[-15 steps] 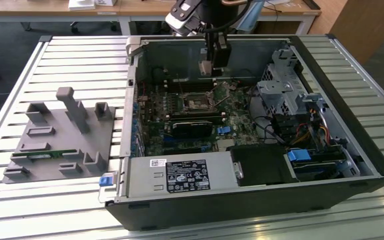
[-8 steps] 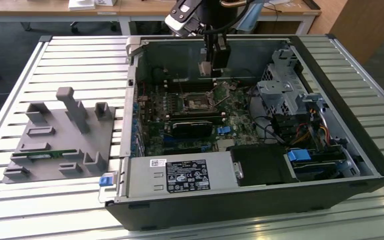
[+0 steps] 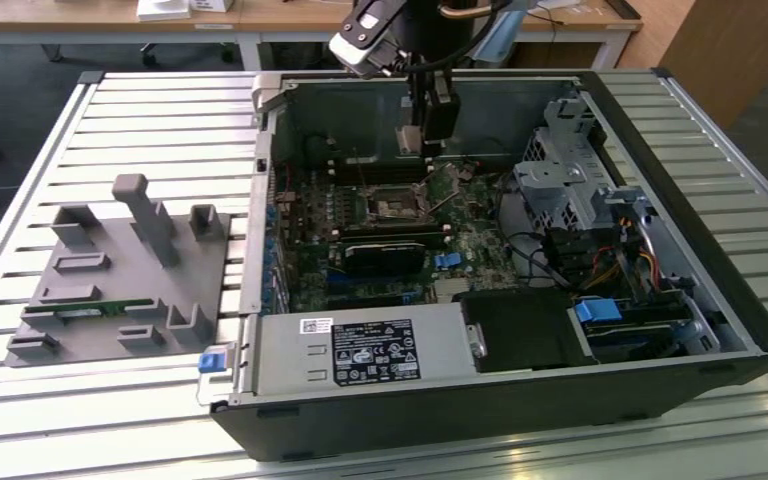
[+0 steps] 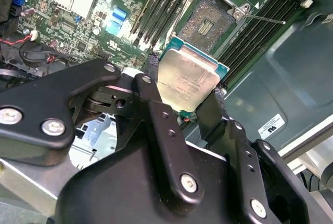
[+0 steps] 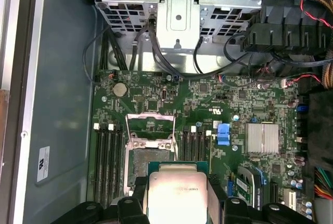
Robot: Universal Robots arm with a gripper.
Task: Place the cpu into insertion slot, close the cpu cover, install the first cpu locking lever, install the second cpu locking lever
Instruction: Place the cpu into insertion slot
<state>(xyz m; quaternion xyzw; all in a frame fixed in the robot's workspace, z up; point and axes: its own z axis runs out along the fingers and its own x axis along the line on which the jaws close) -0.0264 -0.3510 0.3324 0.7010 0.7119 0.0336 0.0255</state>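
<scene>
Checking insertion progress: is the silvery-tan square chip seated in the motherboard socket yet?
No, the silvery-tan square chip is clamped in the black gripper, clear of the bare open socket.

The cpu point(image 4: 190, 76) had a silvery-tan top with a teal-green edge. The gripper point(image 4: 186, 78) was black with silver screws. The motherboard point(image 5: 208, 104) was green, dotted with small black and silver parts. Its heatsink point(image 5: 263, 138) was silver and ribbed, and one connector point(image 5: 223, 133) was bright blue. The case point(image 3: 491, 420) was black. The table point(image 3: 157, 110) was pale grey in slatted stripes, and the fixture point(image 3: 117, 285) was plain grey.
</scene>
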